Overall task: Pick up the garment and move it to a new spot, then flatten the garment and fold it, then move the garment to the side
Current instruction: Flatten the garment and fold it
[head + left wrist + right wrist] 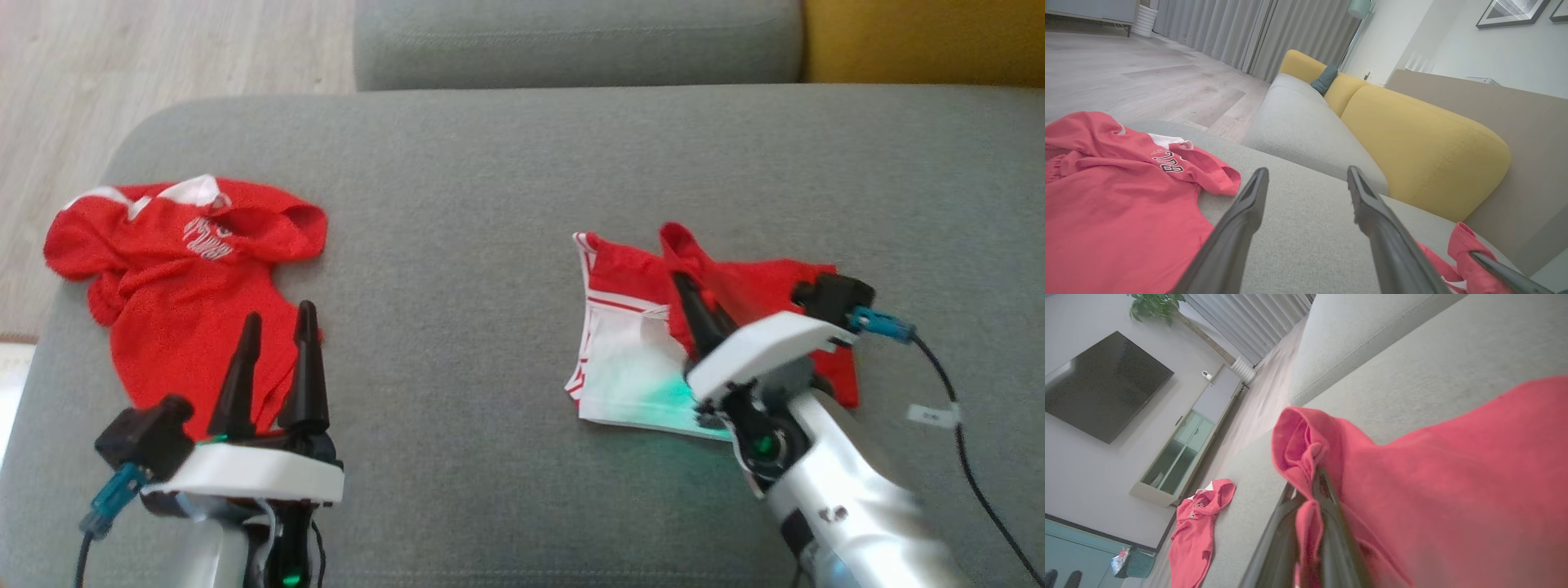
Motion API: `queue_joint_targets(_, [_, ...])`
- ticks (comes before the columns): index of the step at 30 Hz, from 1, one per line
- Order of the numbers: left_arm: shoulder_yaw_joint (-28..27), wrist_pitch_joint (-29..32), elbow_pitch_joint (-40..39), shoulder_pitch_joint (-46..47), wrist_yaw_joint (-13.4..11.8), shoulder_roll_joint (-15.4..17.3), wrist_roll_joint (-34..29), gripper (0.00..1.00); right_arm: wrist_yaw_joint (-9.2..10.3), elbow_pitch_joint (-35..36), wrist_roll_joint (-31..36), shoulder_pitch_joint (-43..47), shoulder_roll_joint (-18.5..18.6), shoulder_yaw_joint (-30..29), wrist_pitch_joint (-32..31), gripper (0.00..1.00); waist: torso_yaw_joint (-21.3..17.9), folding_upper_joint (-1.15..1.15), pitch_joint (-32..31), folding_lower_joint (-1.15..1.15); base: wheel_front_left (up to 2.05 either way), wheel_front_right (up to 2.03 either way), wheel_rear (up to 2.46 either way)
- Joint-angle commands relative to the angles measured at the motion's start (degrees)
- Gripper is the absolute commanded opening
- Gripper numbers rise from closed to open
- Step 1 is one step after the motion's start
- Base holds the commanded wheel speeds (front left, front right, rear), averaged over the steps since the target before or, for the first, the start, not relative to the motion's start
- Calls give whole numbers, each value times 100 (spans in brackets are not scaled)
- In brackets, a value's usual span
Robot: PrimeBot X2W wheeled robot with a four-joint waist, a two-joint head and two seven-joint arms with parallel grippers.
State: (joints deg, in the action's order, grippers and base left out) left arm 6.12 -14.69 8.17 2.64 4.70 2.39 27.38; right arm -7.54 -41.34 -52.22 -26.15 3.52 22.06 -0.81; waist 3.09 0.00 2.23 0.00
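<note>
OK, the red-and-white garment [633, 343] looks like thin, floppy knit: light, no stiffness, so it'll sag and drag from any single pinch point. You'd want a hem or waistband edge, and two corners if you need it flat. A mid-panel fold just bunches.

It lies mostly flat, partly folded, on the grey sofa seat [490, 245], directly under and around your right tool [686, 290]. That tool is clamped on a raised red fold toward the garment's far edge. In the right wrist view, cloth is pinched in the tool and puffs up past its tip. My guess is the bite is shallow, so lift slow.

Your left tool [279, 314] is fully open and holds nothing. It's over the near edge of a red jersey [180, 269] that spreads ahead and to its left; can't tell if it touches. The two garments are well apart.
</note>
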Motion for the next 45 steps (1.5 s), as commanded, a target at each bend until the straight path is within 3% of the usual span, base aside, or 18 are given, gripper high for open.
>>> queue_joint_targets(1, [-127, -30, -146, 241, -9, 49, 51, 100, 5, 48, -277, -427, -64, 357, 254, 0, 106, 0, 95, 0, 0, 0, 0])
queue_joint_targets(7, [-81, -30, -73, 316, 12, 49, 76, 100, 5, -699, -1201, -941, -64, 1538, 951, 0, 259, 0, 236, 0, 0, 0, 0])
queue_joint_targets(8, [-74, -30, -68, 327, 11, 49, 81, 100, 5, -784, -1312, -1000, -64, 1704, 1016, 16, 272, 0, 249, 0, 0, 0, 0])
queue_joint_targets(9, [-69, -30, -63, 334, 9, 49, 87, 100, 5, -862, -1406, -1052, -64, 1873, 1080, 100, 282, 0, 259, 0, 0, 0, 0])
queue_joint_targets(16, [-102, -30, -8, 336, 15, 49, 90, 100, 5, -529, -2238, -1194, -64, 3173, 1179, 100, 268, 0, 269, 0, 0, 0, 0])
queue_joint_targets(19, [-105, -30, 10, 344, 1, 49, 96, 100, 5, -577, -2031, -1440, -64, 3657, 1373, 100, 227, 0, 233, 0, 0, 0, 0])
queue_joint_targets(26, [-147, -30, -37, 308, -31, 49, 113, 100, 5, -894, -2200, -1794, -64, 3568, 1545, 100, 75, 0, 125, 0, 0, 0, 0])
queue_joint_targets(30, [-179, -30, -104, 276, -38, 49, 121, 100, 5, -1347, -1831, -2075, -64, 3353, 1573, 100, -26, 0, 84, 0, 0, 0, 0])
queue_joint_targets(36, [-245, -30, -373, 251, -63, 49, 119, 100, 5, -1496, -281, -2248, 446, 2236, 1579, 100, -232, 0, 3, 0, 0, 0, 0])
queue_joint_targets(41, [-238, -30, -674, 242, -98, 49, 92, 100, 5, -595, 1272, -1503, 904, 951, 1579, 100, -407, 0, -46, 0, 0, 0, 0])
queue_joint_targets(45, [-185, -30, -880, 231, -120, 49, 29, 100, 5, 408, 2532, -532, 894, -236, 1580, 100, -516, 0, -65, 0, 0, 0, 0])
